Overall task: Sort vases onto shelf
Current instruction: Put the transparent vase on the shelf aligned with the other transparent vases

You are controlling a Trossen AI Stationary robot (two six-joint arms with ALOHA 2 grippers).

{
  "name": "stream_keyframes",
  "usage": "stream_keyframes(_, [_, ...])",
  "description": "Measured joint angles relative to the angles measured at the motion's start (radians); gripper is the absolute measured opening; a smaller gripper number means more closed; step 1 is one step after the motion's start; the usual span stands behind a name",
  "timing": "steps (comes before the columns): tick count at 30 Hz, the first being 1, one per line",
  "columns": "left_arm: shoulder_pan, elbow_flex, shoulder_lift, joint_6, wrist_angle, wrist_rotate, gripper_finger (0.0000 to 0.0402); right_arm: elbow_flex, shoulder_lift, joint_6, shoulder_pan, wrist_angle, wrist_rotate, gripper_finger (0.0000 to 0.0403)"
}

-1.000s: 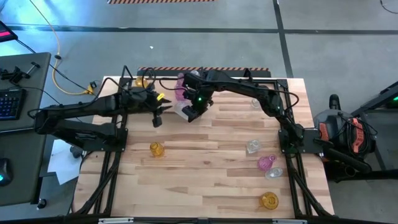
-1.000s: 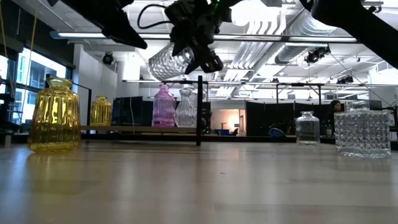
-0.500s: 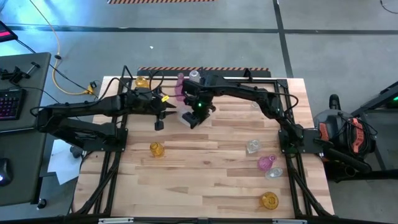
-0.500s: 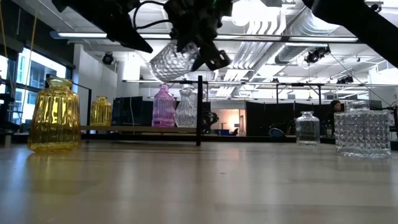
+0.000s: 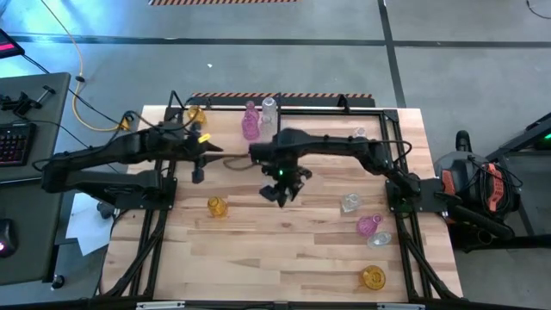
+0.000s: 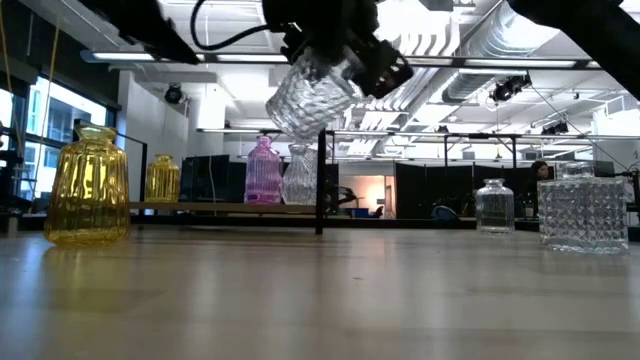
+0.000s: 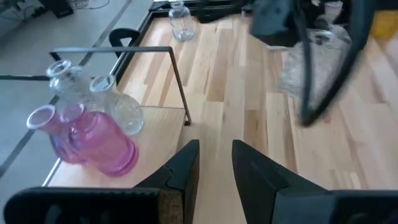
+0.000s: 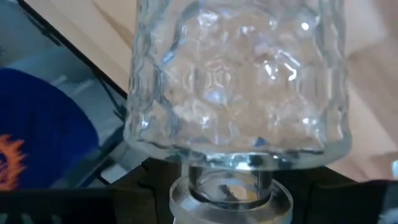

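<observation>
The clear, dimple-textured glossy glass vase pinched by its neck in the matt black right gripper hangs over a pale, smooth butcher-block wood tabletop, beyond it a thin black metal-rod shelf.

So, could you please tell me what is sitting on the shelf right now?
On the shelf stand an amber vase, a pink vase and a clear vase, all left of its divider. The right arm covers part of the board.

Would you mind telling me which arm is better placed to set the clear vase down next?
The right. Its gripper already holds the clear vase by the neck, raised above the table in front of the shelf. The left gripper hovers empty beside it, jaws slightly apart.
</observation>
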Motion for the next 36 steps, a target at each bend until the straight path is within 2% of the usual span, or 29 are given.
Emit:
stream_keyframes(6, [0.000, 0.000, -0.114, -0.038, -0.051, -0.003, 0.0087, -0.102, 0.000, 0.062, 0.069, 0.002, -0.037, 0.0172])
stream_keyframes(11, [0.000, 0.000, -0.157, -0.052, -0.057, -0.004, 0.0087, -0.199, 0.000, 0.097, 0.109, 0.009, -0.125, 0.0172])
stream_keyframes(17, [0.000, 0.000, -0.165, -0.067, -0.086, -0.003, 0.0087, -0.282, 0.000, 0.132, 0.137, 0.010, -0.221, 0.0172])
stream_keyframes(28, [0.000, 0.000, -0.165, -0.067, -0.087, 0.006, 0.0087, -0.439, 0.002, 0.135, 0.141, 0.013, -0.269, 0.0172])
stream_keyframes(36, [0.000, 0.000, -0.165, -0.067, -0.087, 0.007, 0.0087, -0.559, 0.002, 0.103, 0.138, 0.031, -0.375, 0.0172])
